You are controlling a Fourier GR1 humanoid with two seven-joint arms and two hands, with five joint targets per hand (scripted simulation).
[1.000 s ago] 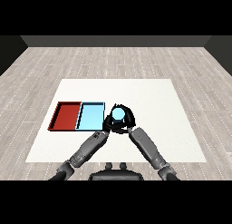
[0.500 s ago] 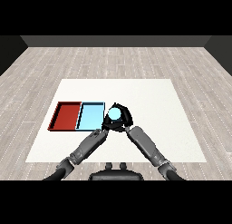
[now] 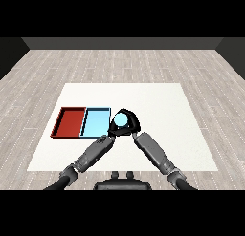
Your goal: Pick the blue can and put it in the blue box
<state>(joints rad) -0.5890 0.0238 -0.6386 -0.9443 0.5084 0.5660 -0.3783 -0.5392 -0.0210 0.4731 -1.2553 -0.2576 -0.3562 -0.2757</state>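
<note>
Right hand [image 3: 130,123] curled round the blue can [image 3: 120,119], black fingers wrapping its far and right sides, holding it just past the right edge of the light blue tray [image 3: 95,123]. Can seen from above, so only its pale round top shows; sides mostly covered by the fingers, any label or writing out of sight. Whether lifted off the white table [image 3: 162,111] or resting on it cannot be told. Left hand [image 3: 111,130] pressed in close beside the can's lower left, largely merged with the dark of the other hand; cannot tell how its fingers stand. Light blue tray side by side with the red tray [image 3: 70,122], touching along one wall. Both forearms cut off at the lower edge.
</note>
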